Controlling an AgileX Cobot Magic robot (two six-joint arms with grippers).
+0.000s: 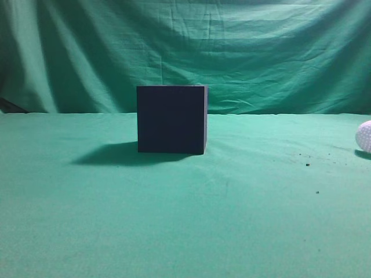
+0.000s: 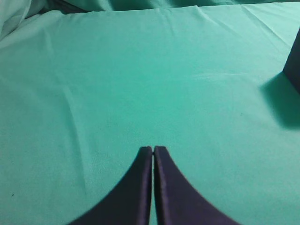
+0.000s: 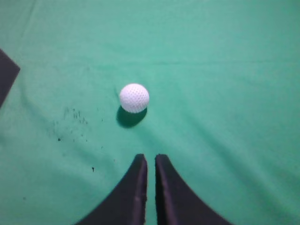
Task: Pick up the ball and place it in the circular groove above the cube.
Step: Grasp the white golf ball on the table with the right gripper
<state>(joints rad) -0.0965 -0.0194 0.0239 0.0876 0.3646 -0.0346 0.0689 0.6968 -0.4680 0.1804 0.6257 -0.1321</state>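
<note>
Green cloth covers the surface (image 1: 185, 231) throughout. Item one: the cube (image 1: 171, 119), dark and matte, standing near centre in the exterior view; its top face is not visible, so we cannot confirm the groove. Item two: the ball (image 3: 134, 98), white and dimpled, resting at three o'clock of the cube, well apart from it. Item three: right end effector (image 3: 150, 161), fingers almost together, empty, ball at its twelve o'clock. Item four: left end effector (image 2: 153, 151), closed, empty. We judge the pick-up not yet begun; next we expect the right fingers must spread and descend around the ball.
</note>
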